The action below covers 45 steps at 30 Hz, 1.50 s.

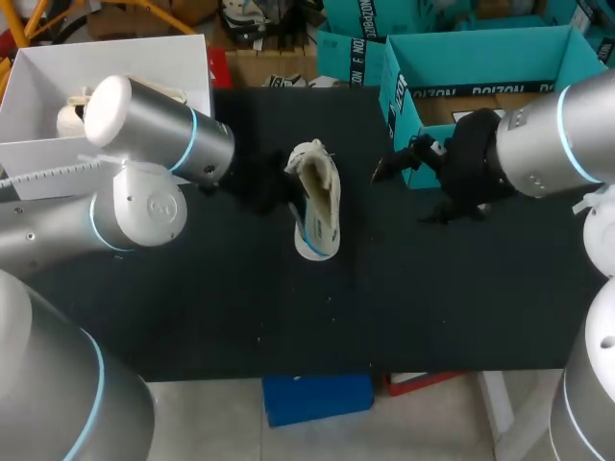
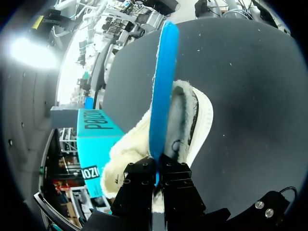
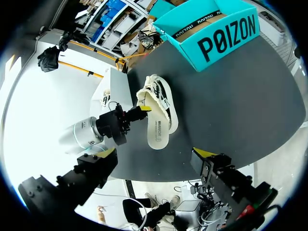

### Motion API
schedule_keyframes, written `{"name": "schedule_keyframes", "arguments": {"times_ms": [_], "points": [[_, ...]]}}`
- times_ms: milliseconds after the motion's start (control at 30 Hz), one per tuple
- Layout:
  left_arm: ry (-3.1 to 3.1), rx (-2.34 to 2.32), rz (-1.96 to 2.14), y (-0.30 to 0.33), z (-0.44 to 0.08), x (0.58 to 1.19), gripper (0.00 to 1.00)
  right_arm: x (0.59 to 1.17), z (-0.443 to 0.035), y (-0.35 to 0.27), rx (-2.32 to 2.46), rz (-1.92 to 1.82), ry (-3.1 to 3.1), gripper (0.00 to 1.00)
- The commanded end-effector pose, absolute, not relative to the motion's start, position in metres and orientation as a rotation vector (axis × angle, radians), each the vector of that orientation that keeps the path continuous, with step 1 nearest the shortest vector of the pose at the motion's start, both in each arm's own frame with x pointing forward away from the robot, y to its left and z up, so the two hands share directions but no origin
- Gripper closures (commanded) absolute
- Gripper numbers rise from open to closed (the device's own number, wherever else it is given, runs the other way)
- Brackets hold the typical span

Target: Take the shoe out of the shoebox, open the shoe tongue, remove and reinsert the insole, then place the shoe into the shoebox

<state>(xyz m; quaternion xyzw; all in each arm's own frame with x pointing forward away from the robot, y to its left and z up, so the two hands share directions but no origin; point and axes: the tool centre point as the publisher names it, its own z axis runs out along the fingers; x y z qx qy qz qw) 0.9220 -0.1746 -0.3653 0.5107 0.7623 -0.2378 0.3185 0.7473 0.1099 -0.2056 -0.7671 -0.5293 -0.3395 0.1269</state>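
The shoe [image 1: 317, 202] is seen out of the box [image 1: 480, 60], on the table [image 1: 192, 307]. The insole [image 2: 161, 96] is pinched by the left gripper [image 2: 158, 183] at the shoe's mouth. The right gripper [image 3: 156, 154] is spread, empty. Reinsertion and boxing are judged left.

Standing by the table, the clearest lettering I can make out is on the teal shoebox [image 1: 480, 72] at about one o'clock. A dark band of pale capitals runs along its rim, and the right wrist view shows big black capitals across its outer wall. It is brand print. The shoe [image 3: 161, 118] has a small dark mark on its sole edge and the other shoe in the white box [image 3: 109, 94] has dark marks on its side, all too small to read.
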Motion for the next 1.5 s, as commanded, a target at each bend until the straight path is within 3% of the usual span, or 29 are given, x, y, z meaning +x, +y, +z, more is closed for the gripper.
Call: {"name": "schedule_keyframes", "arguments": {"times_ms": [33,1167,1200,1267,1300,1333,1367,1400,1467,1500], "points": [[2.011,1.328,-0.607,-0.177,-0.367,0.928,1.00,0.747,-0.205,0.111,-2.237,-0.987,-1.541,0.00],[1.987,1.247,-0.438,-0.173,-0.369,0.952,1.00,0.747,-0.205,0.111,-2.237,-0.987,-1.541,0.00],[1.990,1.243,-0.461,-0.174,-0.369,0.950,0.95,0.747,-0.205,0.111,-2.237,-0.987,-1.541,0.00],[1.999,1.231,-0.523,-0.176,-0.369,0.948,0.59,0.747,-0.205,0.111,-2.237,-0.987,-1.541,0.00],[2.001,1.232,-0.546,-0.177,-0.368,0.946,0.53,0.747,-0.205,0.111,-2.237,-0.987,-1.541,0.00],[2.005,1.234,-0.568,-0.178,-0.368,0.944,0.24,0.747,-0.205,0.111,-2.237,-0.987,-1.541,0.00],[2.008,1.235,-0.590,-0.178,-0.368,0.942,0.08,0.747,-0.205,0.111,-2.237,-0.987,-1.541,0.00],[2.008,1.234,-0.602,-0.179,-0.367,0.941,0.07,0.747,-0.205,0.111,-2.237,-0.987,-1.541,0.00],[2.011,1.236,-0.636,-0.179,-0.365,0.938,0.14,0.747,-0.205,0.111,-2.237,-0.987,-1.541,0.00],[2.012,1.238,-0.648,-0.179,-0.364,0.936,0.24,0.747,-0.205,0.111,-2.237,-0.987,-1.541,0.00]]}}
